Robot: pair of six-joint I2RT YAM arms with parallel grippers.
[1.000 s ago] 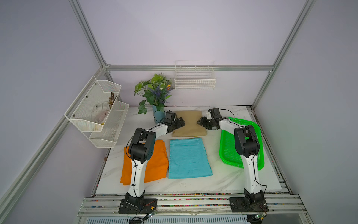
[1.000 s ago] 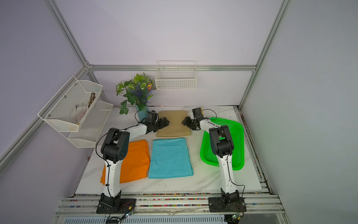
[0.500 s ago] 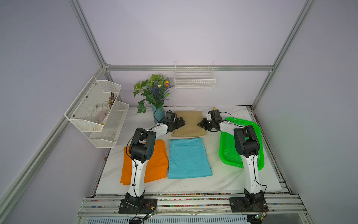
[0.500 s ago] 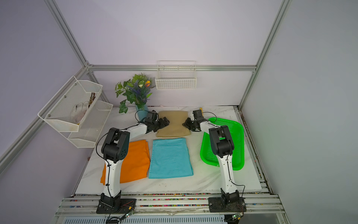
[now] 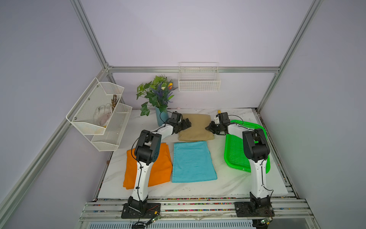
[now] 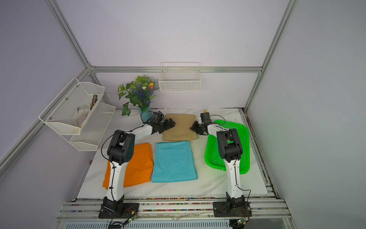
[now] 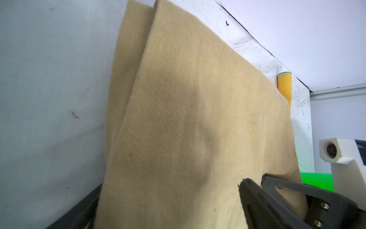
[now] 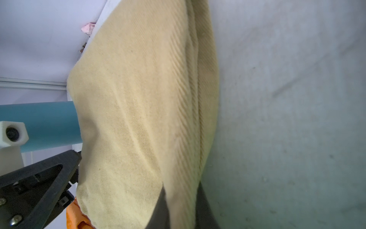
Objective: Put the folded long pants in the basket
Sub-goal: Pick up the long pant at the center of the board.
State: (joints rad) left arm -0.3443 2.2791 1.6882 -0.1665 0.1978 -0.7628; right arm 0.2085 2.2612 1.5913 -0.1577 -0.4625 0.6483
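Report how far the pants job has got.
Done: nothing; the green basket holds no pants. In hand: the right gripper is shut on one edge of the tan pants, the left gripper open at the opposite edge. Left: tan, then the teal pants and orange pants, both untouched.

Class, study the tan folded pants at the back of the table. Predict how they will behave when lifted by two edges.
The tan folded pants would probably sag in the middle: the cloth is soft and already dimpled. Separate layers show along one edge, so the fold may slide open. The twill weave looks rough, so likely not slippery.
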